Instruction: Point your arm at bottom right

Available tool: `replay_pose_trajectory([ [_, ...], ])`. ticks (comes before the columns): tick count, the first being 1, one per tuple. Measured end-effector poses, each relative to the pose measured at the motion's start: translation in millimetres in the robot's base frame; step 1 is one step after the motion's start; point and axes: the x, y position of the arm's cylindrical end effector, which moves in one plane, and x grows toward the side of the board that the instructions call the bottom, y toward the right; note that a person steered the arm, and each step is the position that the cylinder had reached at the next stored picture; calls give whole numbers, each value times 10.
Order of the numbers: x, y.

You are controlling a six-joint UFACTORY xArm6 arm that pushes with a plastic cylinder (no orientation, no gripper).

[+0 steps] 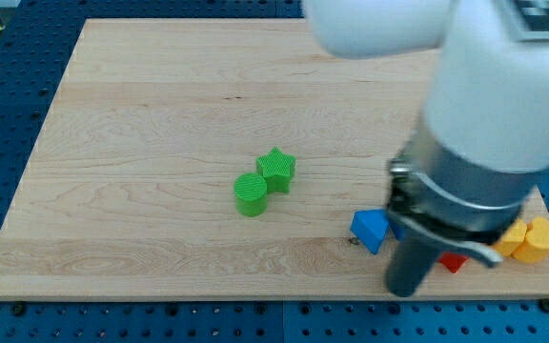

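Note:
My arm fills the view's right side and ends in a dark rod. My tip [405, 291] rests near the bottom right of the wooden board [160, 114], close to its bottom edge. A blue block [371, 230] lies just up and left of the tip. A red block [454, 263] shows partly, just right of the rod. Two yellow blocks [515, 238] [540, 240] sit at the board's right edge; their shapes are partly hidden. A green star [276, 170] and a green cylinder [251, 194] touch each other near the board's middle, far left of the tip.
The board lies on a blue perforated table [8, 114]. The arm's white and grey body [489, 124] hides part of the board's right side and whatever lies under it.

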Motion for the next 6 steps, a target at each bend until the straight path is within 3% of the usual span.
replay_pose_trajectory([
  [1,-1,676],
  [5,-16,992],
  [6,-19,1482],
])
